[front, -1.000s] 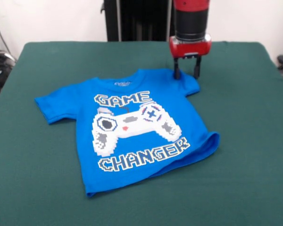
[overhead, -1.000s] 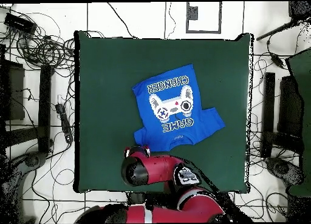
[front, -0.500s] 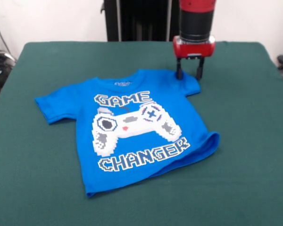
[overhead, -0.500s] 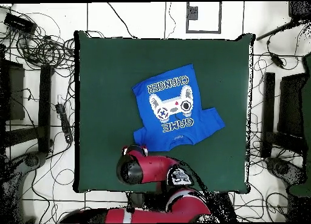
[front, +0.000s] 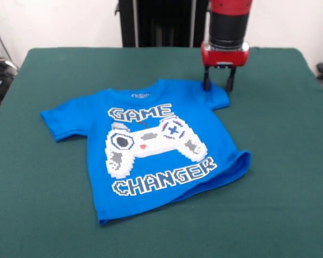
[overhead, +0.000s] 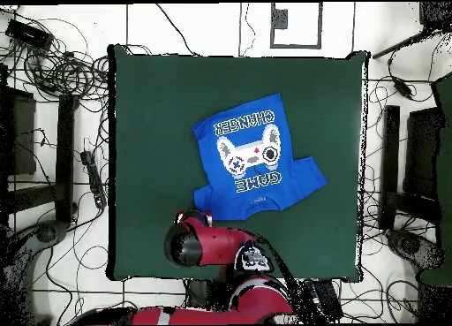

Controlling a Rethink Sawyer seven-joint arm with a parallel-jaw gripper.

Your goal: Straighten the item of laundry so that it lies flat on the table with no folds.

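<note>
Gripper (front: 218, 86) — jaws parted, empty — slid off the sleeve edge | T-shirt (front: 151, 146) lay just below-left on the table (front: 290, 161) | your hem corner stayed curled — unfinished.

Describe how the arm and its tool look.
The arm is glossy red with black sections; a black cylindrical wrist ends in a red block. The tool has two short, slim black prongs. In the overhead view a black-and-white marking shows on the arm.
</note>
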